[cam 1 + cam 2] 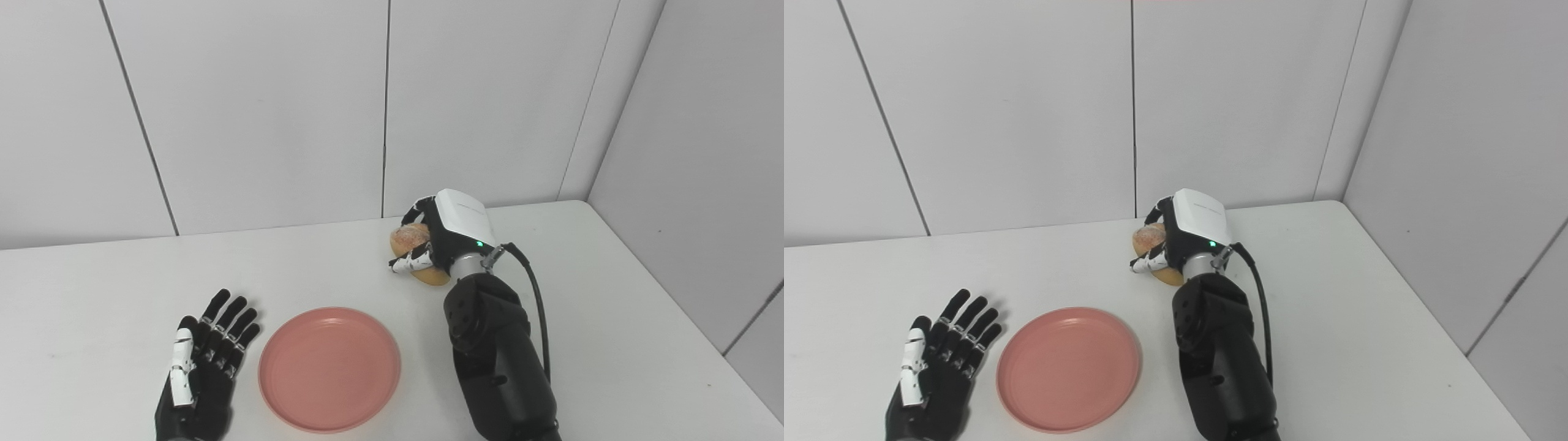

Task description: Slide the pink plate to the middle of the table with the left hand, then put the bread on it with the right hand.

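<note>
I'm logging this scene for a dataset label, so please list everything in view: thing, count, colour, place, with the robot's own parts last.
pink plate: one, pink, empty, near the front of the table, just right of the left hand.
bread: one, golden brown, toward the back of the table, behind and right of the plate, inside the right hand's grasp.
table: one, white, filling the lower part of both views.
wall panels: white, behind the table and along its right side.
left hand: one, black with white thumb, lying flat and open on the table beside the plate.
right hand: one, black with white back cover, fingers closed around the bread.
</note>
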Available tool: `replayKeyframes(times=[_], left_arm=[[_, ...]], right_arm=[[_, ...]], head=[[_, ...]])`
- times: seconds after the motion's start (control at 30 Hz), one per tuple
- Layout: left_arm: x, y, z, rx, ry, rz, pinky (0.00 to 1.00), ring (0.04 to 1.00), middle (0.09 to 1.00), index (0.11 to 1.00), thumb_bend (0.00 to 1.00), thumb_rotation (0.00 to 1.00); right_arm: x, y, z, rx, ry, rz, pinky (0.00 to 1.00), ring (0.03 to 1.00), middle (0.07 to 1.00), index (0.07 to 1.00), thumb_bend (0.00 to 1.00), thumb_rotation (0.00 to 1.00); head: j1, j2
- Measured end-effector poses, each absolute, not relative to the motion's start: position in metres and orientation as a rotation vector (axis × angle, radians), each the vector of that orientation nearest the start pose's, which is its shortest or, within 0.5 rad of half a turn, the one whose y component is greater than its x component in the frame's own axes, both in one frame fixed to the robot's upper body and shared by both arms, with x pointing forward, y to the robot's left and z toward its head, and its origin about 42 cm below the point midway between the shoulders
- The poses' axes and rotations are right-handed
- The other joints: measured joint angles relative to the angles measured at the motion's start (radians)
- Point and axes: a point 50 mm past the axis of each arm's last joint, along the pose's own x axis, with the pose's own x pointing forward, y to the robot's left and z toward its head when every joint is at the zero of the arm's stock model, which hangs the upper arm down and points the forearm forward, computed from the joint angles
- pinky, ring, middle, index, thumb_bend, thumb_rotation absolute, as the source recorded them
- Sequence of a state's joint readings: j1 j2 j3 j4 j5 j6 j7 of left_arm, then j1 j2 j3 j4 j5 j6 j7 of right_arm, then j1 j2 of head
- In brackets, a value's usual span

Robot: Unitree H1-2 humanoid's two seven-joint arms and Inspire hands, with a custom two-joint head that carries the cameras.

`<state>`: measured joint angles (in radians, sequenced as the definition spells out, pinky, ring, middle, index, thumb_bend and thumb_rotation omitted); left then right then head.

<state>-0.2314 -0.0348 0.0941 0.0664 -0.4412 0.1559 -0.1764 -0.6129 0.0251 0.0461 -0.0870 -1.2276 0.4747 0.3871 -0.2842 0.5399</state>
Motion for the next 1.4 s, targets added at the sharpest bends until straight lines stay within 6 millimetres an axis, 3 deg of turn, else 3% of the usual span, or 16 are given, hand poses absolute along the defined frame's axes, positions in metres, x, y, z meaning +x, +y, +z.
replayKeyframes(times=[0.03, 0.13, 0.3, 0.63, 0.77, 1.03, 1.4], left_arm=[[0.354, 0.188, 0.142, -0.475, -0.049, -0.216, 0.87, 0.853, 0.86, 0.845, 0.39, 1.0], [0.352, 0.179, 0.142, -0.461, -0.048, -0.214, 0.87, 0.851, 0.858, 0.841, 0.39, 1.0], [0.349, 0.17, 0.144, -0.448, -0.04, -0.18, 0.87, 0.847, 0.851, 0.83, 0.39, 1.0], [0.346, 0.151, 0.146, -0.438, -0.023, -0.182, 0.86, 0.839, 0.842, 0.824, 0.42, 1.0], [0.346, 0.148, 0.146, -0.421, -0.02, -0.179, 0.86, 0.831, 0.838, 0.817, 0.42, 1.0], [0.345, 0.144, 0.148, -0.381, -0.012, -0.158, 0.87, 0.838, 0.843, 0.82, 0.43, 1.0], [0.345, 0.138, 0.149, -0.376, -0.01, -0.137, 0.85, 0.839, 0.836, 0.814, 0.43, 1.0]], right_arm=[[0.419, -0.149, 0.303, -1.074, -0.102, -0.121, 0.26, 0.35, 0.406, 0.516, 0.52, 0.0], [0.413, -0.137, 0.299, -1.075, -0.124, -0.072, 0.22, 0.3, 0.398, 0.522, 0.52, 0.0], [0.405, -0.119, 0.294, -1.087, -0.161, 0.001, 0.15, 0.226, 0.468, 0.488, 0.53, 0.0], [0.391, -0.088, 0.277, -1.124, -0.189, 0.151, 0.17, 0.243, 0.472, 0.483, 0.53, 0.0], [0.387, -0.08, 0.273, -1.144, -0.196, 0.189, 0.13, 0.198, 0.47, 0.483, 0.53, 0.0], [0.385, -0.075, 0.257, -1.186, -0.177, 0.254, 0.11, 0.187, 0.47, 0.483, 0.53, 0.0], [0.39, -0.086, 0.233, -1.177, -0.131, 0.291, 0.14, 0.22, 0.471, 0.484, 0.53, 0.0]], head=[[0.011, 0.0], [0.052, 0.006], [0.106, 0.017], [0.206, 0.035], [0.234, 0.045], [0.292, 0.069], [0.303, 0.081]])
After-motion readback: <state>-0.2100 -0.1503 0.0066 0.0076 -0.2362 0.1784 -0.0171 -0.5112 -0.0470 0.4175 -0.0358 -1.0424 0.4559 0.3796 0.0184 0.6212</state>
